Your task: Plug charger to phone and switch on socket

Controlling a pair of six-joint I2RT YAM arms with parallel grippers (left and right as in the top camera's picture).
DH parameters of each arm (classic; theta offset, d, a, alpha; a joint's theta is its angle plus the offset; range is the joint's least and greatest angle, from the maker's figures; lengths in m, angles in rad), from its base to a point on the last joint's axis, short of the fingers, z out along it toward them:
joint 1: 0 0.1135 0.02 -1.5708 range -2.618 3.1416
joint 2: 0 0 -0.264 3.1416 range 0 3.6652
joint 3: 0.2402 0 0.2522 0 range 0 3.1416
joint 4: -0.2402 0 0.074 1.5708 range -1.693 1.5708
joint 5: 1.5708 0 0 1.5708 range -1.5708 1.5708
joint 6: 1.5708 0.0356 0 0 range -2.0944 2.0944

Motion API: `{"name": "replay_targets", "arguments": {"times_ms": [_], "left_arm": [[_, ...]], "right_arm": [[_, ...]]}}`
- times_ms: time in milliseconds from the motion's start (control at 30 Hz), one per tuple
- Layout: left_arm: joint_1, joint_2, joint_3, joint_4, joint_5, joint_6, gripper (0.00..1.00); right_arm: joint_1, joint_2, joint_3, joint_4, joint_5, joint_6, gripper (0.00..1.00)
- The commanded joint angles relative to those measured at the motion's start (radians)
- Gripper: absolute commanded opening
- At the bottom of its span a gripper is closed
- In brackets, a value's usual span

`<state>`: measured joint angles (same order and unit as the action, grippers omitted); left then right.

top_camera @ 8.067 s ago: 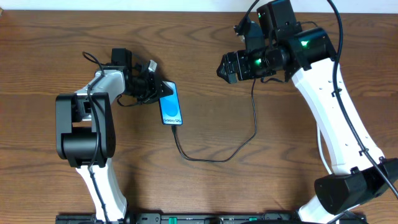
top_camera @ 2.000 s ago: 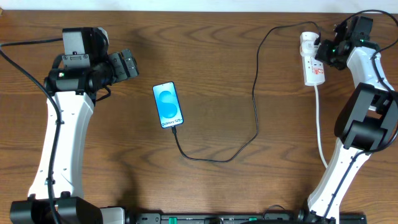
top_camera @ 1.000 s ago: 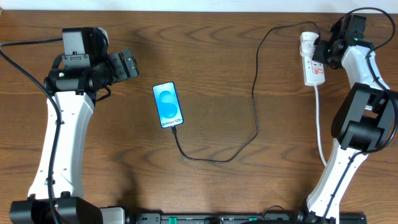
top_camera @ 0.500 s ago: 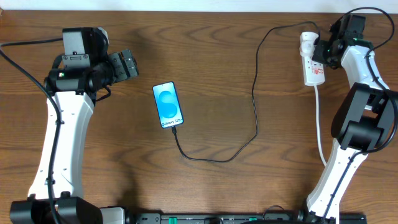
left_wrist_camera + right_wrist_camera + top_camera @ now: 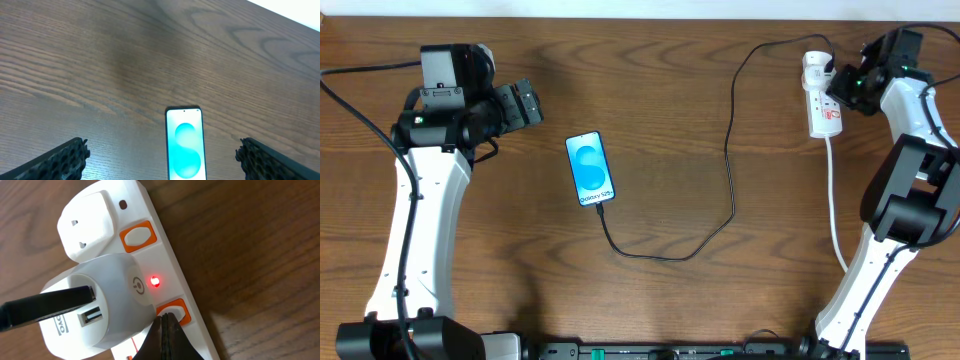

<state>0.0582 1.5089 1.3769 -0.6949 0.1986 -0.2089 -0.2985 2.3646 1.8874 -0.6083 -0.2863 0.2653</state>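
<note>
The charger (image 5: 732,190) is plugged into the phone (image 5: 590,169). The socket (image 5: 825,120), lamp (image 5: 155,281) lit, is touched by the closed right end effector (image 5: 163,327). The left end effector (image 5: 527,104) is open.

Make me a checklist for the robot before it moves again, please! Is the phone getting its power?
1. Charger reaches the phone's bottom edge: ok.
2. White adapter sits in the socket, with the black cable coming out of it: ok.
3. Red light on the socket glows: ok.
4. Right jaws shut, tip at the red switch: ok.
5. Left jaws open, empty, apart from the phone: ok.
6. Phone really charging: cannot tell; the pictures only show that its screen is lit.
</note>
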Motion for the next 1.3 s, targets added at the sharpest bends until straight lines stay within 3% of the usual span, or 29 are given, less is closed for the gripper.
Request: {"name": "replay_targets", "arguments": {"times_ms": [0,233,700,867,1067,1267], "left_arm": [[0.002,0.0,0.003,-0.001,-0.013,0.006,0.98],[0.002,0.0,0.003,-0.001,-0.013,0.006,0.99],[0.002,0.0,0.003,-0.001,-0.013,0.006,0.99],[0.002,0.0,0.003,-0.001,-0.013,0.006,0.98],[0.002,0.0,0.003,-0.001,-0.013,0.006,0.99],[0.002,0.0,0.003,-0.001,-0.013,0.006,0.98]], "right_arm": [[0.042,0.06,-0.044,-0.034,-0.219,0.025,0.01],[0.007,0.014,-0.042,-0.032,-0.214,0.025,0.02],[-0.061,-0.172,-0.042,-0.059,-0.107,0.013,0.16],[-0.06,-0.232,-0.042,-0.123,-0.105,-0.036,0.28],[-0.042,-0.356,-0.042,-0.277,-0.112,-0.196,0.51],[0.011,-0.532,-0.042,-0.492,-0.111,-0.336,0.57]]}}
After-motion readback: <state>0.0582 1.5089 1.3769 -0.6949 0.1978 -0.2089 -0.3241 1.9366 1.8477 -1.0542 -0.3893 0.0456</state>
